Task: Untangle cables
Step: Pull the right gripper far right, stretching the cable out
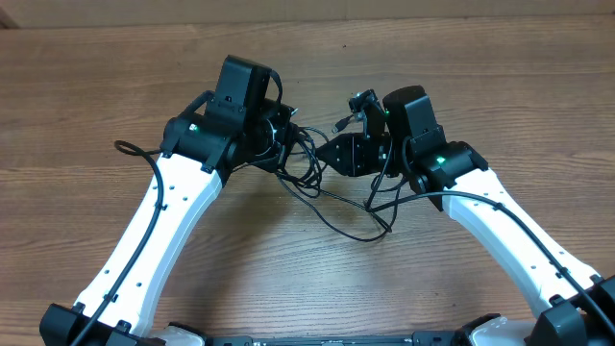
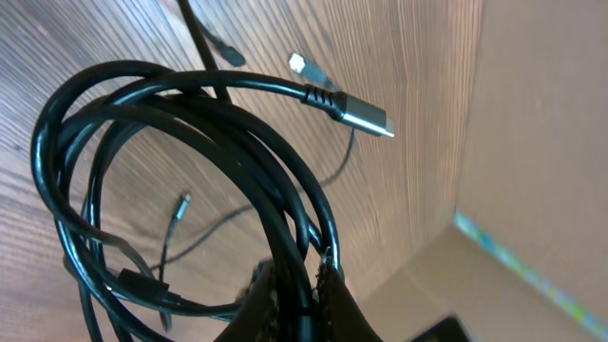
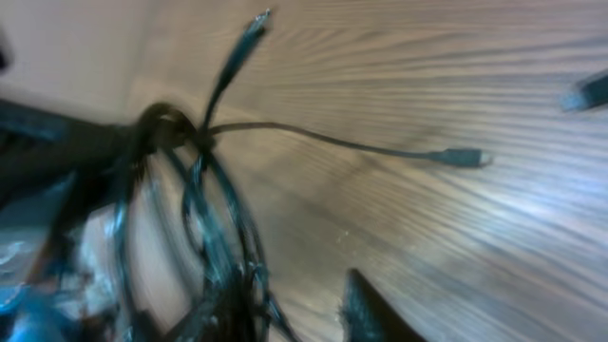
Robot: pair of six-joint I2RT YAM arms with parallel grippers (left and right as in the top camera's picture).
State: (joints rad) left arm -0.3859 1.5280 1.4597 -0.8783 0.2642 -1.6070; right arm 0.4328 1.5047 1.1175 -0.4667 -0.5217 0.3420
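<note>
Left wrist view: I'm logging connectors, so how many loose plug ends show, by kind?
Large silver plug: 1
Small pale-tipped plug: 1
Small dark plug: 1
Thin pin plug: 1
Total: 4, all clear of the coiled cables.

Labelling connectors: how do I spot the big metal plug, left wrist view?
Start at the coiled black cables on the left. One thick cord leaves the coil's top and ends in the plug. Only it has a long silver shell; the white-tipped plug beside it is tiny.
</note>
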